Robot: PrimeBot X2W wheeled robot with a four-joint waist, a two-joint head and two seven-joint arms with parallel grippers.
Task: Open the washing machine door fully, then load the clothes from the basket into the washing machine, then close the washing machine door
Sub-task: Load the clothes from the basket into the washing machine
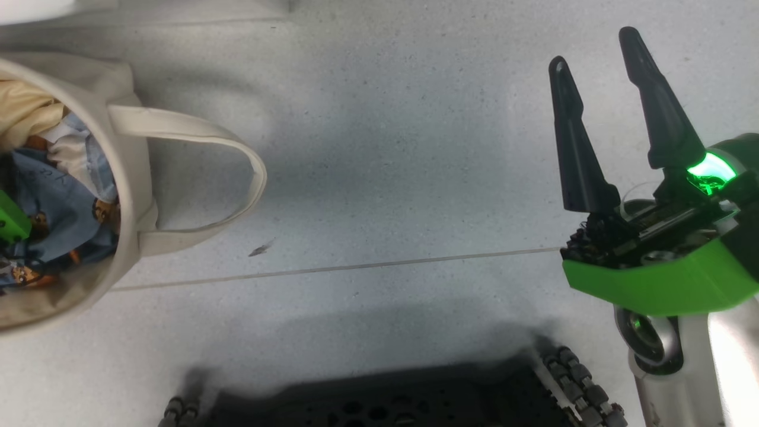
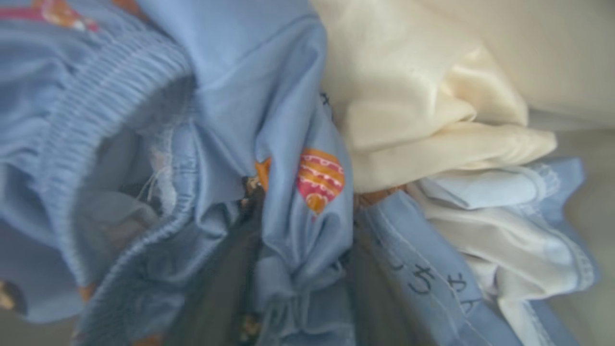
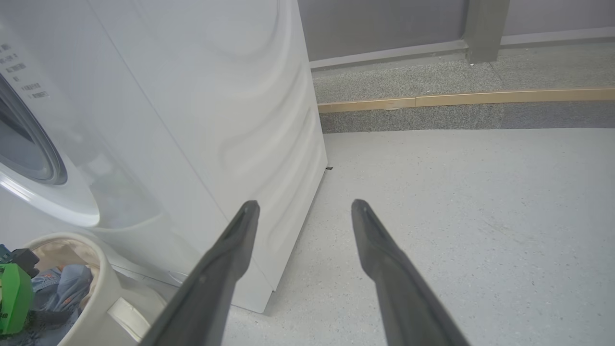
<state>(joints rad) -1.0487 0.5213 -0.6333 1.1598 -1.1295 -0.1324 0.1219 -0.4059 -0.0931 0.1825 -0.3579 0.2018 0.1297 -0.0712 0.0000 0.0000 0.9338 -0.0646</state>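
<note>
Left wrist view: the left pincer (image 2: 303, 230) is sunk in the clothes (image 2: 230, 86), its dark fingers apart with a blue fold between them; I cannot tell if it grips. Head view: the basket (image 1: 127, 178) holds them at the left edge; the right pincer (image 1: 593, 47) is wide open and empty at the right, above the floor (image 1: 379, 148).
</note>
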